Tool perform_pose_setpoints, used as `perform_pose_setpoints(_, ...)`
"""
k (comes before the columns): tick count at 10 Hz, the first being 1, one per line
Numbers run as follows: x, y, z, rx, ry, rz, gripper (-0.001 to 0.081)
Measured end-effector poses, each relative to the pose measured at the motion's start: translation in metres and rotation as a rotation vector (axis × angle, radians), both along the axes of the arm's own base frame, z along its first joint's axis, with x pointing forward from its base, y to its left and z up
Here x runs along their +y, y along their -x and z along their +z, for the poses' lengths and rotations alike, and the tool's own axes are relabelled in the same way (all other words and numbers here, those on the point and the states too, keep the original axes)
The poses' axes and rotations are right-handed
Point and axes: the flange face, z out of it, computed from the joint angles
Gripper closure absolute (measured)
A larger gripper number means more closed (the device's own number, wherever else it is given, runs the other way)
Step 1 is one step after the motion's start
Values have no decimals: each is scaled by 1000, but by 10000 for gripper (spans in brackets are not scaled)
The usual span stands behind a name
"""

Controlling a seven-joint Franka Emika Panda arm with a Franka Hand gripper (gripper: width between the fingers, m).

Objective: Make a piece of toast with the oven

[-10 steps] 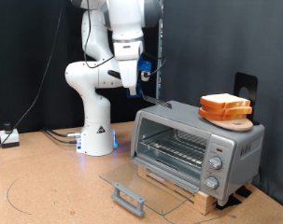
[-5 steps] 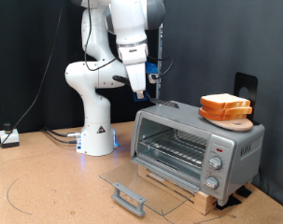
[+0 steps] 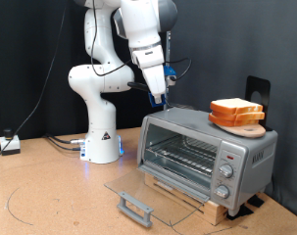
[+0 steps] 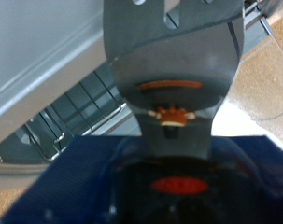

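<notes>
The oven sits on a wooden base on the table, with its glass door dropped fully open and lying flat in front of it, the grey handle at the door's outer edge. Inside the oven the wire rack is bare. The knobs are on the oven's front panel, at the end nearest the exterior view's right.

The piece of toast lies on a round wooden board on top of the oven, at the end above the knobs. It looks like the upper slice of a small stack, though the pictures do not make the count clear.

The gripper hangs in the air above the oven's top, over the end away from the knobs and well apart from the toast. It holds a dark grey, spatula-like tool between its fingers. The fingers are closed on the tool. The wrist view shows the oven's grey top and part of the rack below the hand, with the hand's own body filling the bottom of the picture.

The arm's white base stands on the table beside the oven, on the side away from the knobs.
</notes>
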Motion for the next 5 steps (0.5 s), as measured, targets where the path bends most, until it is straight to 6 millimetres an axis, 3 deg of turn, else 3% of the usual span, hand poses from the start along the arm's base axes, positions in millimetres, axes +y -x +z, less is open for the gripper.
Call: perform_pose_setpoints(5,18,-2,-6,5,0,-35,410)
